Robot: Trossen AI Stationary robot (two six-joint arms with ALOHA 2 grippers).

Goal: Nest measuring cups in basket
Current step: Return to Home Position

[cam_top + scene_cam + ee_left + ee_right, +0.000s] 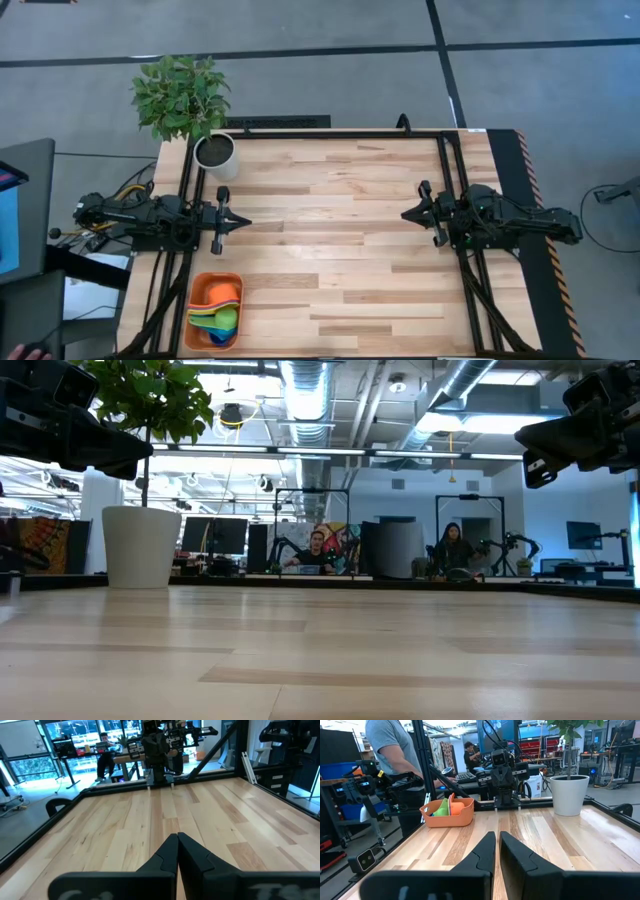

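Little is likely to go wrong now. The nested, many-coloured plastic measuring cups (pixel 222 318) lie in the shallow orange plastic basket (pixel 204 288) at the wooden counter's (pixel 340 260) corner, near its edge and the left arm's base. A stray swing of that arm could shove it off. The left tool (pixel 177 840) and right tool (pixel 497 837) are pinched narrow and empty. They face each other across the counter, arms folded back.
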